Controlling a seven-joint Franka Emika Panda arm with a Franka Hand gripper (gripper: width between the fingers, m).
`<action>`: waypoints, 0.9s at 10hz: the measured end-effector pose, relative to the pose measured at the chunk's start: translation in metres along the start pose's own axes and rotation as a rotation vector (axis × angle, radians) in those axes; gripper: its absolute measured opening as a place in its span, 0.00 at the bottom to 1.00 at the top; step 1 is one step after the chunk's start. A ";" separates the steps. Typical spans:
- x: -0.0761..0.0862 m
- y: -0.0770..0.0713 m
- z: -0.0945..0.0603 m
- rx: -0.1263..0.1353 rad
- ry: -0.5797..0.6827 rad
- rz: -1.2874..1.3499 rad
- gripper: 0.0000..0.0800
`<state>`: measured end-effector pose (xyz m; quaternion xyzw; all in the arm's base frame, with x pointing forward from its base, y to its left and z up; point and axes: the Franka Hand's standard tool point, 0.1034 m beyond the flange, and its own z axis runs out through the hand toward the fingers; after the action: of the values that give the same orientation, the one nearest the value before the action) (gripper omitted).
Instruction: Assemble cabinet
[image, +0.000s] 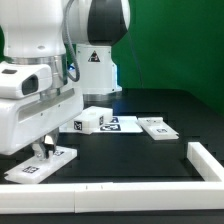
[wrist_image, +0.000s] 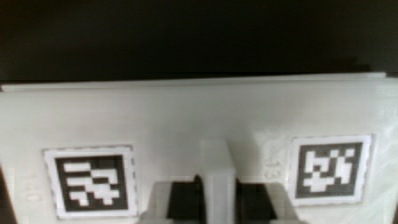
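1. While the large white robot arm (image: 40, 70) is leaning over the black table (image: 130, 160) at the exterior view's left, its base is standing at the table's far side.
2. A long white rail (image: 150, 190) is running along the table's near edge and turning back at the exterior view's right.
3. The cabinet's white box body (image: 90, 120) is sitting near the middle of the table, on top of the marker board (image: 122, 124), which is lying flat and showing on both sides of it.
4. A flat tagged panel (image: 158, 127) is lying a little apart from that board, further toward the exterior view's right.
5. A second flat panel (image: 30, 170) (wrist_image: 196, 110) is lying near the rail, directly under the gripper (image: 45, 152).
6. The gripper is pointing straight down at this panel, with its fingertips at or just above the surface. The jaws are gripping the panel.
7. In the blurred wrist view, two black-and-white tags (wrist_image: 89, 183) (wrist_image: 331, 167) are showing side by side on the panel's face.
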<state>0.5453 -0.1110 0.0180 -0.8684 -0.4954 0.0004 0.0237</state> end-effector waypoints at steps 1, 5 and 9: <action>-0.001 0.000 0.000 0.000 0.000 0.003 0.08; -0.002 0.001 -0.001 -0.002 -0.001 0.003 0.17; -0.020 0.006 -0.046 -0.033 -0.019 0.102 0.80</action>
<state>0.5418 -0.1334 0.0635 -0.8926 -0.4508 0.0019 0.0045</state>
